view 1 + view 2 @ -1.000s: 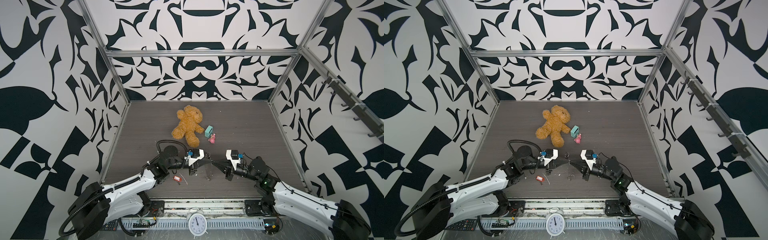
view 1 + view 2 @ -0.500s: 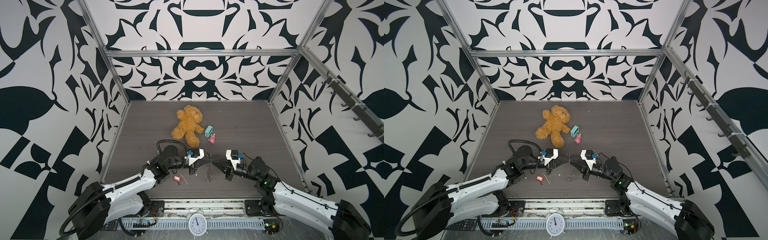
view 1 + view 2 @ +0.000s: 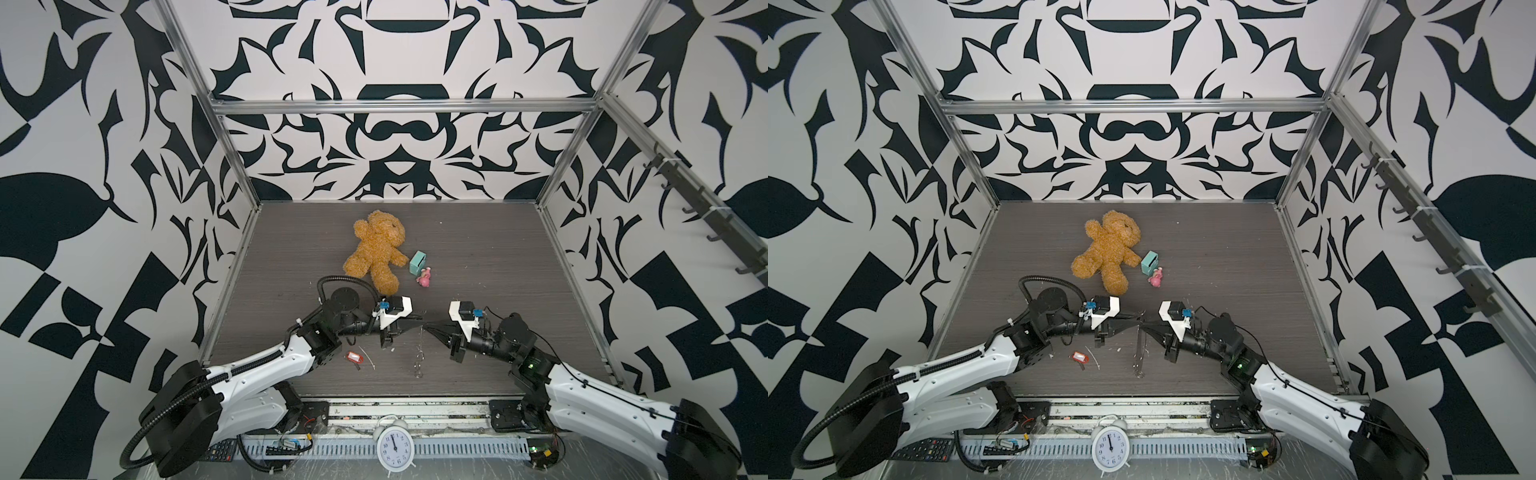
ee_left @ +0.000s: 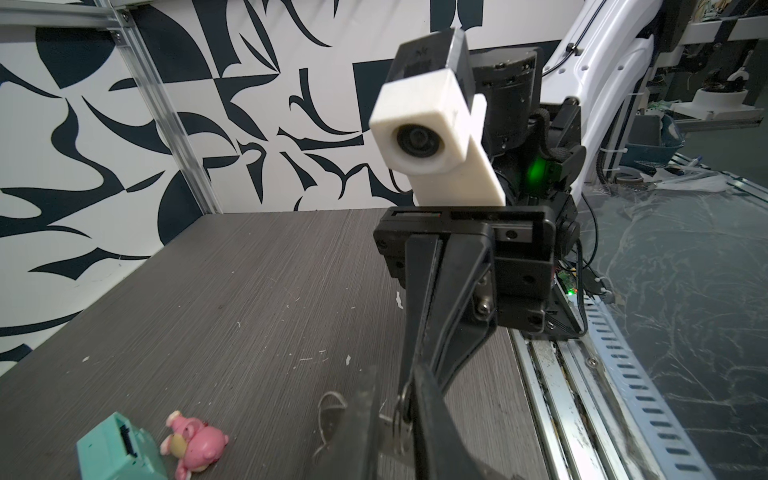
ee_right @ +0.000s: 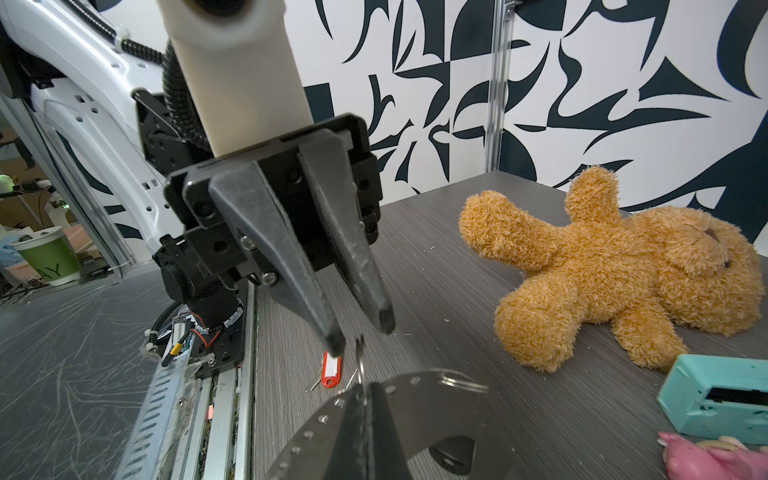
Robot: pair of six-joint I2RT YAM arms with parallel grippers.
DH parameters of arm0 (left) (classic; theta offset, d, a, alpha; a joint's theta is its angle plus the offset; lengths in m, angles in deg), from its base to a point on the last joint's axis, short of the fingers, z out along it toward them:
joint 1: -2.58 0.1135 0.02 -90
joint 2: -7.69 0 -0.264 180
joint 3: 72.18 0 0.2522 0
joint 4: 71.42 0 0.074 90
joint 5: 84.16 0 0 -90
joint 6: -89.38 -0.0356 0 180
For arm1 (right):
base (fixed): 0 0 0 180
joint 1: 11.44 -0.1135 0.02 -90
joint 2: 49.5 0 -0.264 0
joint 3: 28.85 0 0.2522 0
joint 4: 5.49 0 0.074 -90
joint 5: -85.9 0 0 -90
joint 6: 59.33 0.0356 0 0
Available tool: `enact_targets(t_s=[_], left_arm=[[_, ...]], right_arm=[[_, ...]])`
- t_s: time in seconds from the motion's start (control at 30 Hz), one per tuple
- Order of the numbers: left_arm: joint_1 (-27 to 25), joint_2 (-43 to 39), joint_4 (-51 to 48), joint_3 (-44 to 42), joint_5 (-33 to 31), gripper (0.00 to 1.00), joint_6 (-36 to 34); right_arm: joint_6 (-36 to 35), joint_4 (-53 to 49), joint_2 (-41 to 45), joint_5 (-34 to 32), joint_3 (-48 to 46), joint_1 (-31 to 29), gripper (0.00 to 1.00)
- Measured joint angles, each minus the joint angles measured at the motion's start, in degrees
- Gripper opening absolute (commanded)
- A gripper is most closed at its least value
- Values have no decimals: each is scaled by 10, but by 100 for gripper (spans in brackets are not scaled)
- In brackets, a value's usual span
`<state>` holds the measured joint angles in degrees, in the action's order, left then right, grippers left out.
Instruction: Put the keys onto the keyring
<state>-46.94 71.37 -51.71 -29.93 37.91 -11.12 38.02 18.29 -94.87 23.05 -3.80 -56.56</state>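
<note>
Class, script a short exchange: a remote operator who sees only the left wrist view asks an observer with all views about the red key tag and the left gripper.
Operator: I see the right gripper pinching the keyring, but no red key tag. Where is it?
Observer: Loose on the table, toward its front edge. In both top views it lies left of the keyring, apart from it.
Operator: My view blurs the fingers of the left gripper. Are they closed?
Observer: No. The right wrist view shows its jaws apart, gripping nothing, with the keyring's top in the gap.
</note>
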Motion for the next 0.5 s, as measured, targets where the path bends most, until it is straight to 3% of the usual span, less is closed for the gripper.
enact_targets(t_s=[0.5], left_arm=[[0,13,-24,4,7,23,-9]], right_arm=[[1,0,17,-14,0,0,0]])
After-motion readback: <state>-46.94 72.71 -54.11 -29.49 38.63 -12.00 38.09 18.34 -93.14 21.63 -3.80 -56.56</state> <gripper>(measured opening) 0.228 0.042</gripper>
